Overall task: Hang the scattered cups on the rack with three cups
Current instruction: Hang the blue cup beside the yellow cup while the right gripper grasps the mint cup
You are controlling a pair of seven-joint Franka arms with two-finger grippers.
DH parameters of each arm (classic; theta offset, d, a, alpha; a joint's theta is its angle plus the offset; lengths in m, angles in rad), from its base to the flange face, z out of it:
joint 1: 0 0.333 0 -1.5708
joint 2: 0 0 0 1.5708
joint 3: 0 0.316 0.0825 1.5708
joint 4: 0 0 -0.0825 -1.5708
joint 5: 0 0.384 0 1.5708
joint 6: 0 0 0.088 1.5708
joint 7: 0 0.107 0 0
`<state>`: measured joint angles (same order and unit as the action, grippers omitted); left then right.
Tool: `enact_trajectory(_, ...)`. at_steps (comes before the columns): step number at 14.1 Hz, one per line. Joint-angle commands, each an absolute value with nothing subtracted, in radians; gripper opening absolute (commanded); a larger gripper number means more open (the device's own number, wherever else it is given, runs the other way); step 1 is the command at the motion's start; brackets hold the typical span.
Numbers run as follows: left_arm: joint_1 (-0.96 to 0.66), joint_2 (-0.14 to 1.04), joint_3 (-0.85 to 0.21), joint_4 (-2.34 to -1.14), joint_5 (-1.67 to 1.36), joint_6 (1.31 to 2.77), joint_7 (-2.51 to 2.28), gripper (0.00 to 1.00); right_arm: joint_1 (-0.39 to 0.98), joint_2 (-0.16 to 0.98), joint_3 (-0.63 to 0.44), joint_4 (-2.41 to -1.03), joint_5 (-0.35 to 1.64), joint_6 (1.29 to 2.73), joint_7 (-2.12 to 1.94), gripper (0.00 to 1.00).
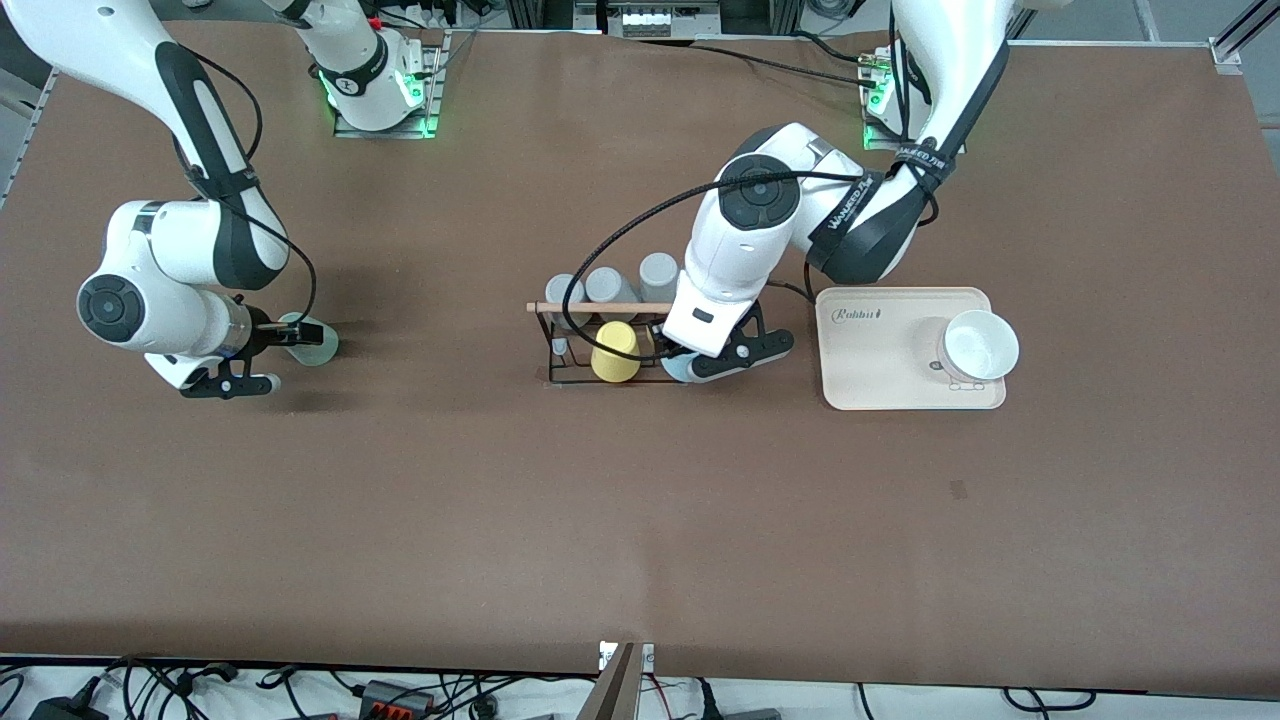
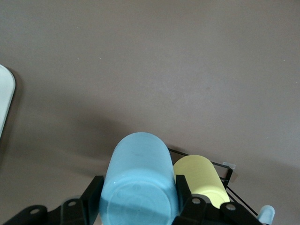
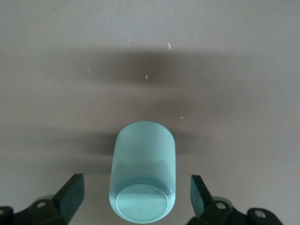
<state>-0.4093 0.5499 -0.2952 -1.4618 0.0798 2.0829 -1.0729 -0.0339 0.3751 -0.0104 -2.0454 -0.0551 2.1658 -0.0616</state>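
The left gripper (image 1: pixel 712 358) is down at the rack (image 1: pixel 600 345), at the rack's end toward the left arm, with its two fingers (image 2: pixel 183 190) pressed against the sides of the light blue cup (image 2: pixel 139 185). In the left wrist view the cup fills the gap between the jaws, base toward the camera, and the yellow cup (image 2: pixel 201 178) lies just beside it on the black wire frame. In the front view only a sliver of the light blue cup (image 1: pixel 676 370) shows under the gripper, about 3 o'clock from the yellow cup (image 1: pixel 615 352).

The rack's wooden rod (image 1: pixel 600 308) runs across its top, and three grey cups (image 1: pixel 610 287) stand in a row at about 12 o'clock from the yellow cup, farther from the front camera. A cream tray (image 1: pixel 880 385) lies on the table at 3 o'clock from the left gripper, near it but apart, with a white bowl (image 1: pixel 980 345) on it.

The right gripper (image 1: pixel 262 358) is low over the table toward the right arm's end, well apart from the rack at about 9 o'clock. Its fingers (image 3: pixel 71 193) are spread wide. The mint-green cup (image 3: pixel 143 180) sits between them, touching neither, a clear gap on each side. In the front view the mint-green cup (image 1: pixel 316 340) rests on the brown table (image 1: pixel 640 520) at the gripper's tip
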Motion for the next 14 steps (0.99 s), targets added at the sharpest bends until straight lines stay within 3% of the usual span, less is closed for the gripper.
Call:
enact_trajectory(1,-0.433,0.564,-0.290,-1.433,0.107,2.072,-1.094,0.31,-0.041,0.388,-0.006,-2.068,-0.069,2.181,-0.080,1.00)
enact_trajectory(14,-0.476,0.614,-0.290,-1.436,0.144,2.121,-1.094,0.30,-0.054,0.403,-0.006,-2.065,-0.069,2.171,-0.095,1.00)
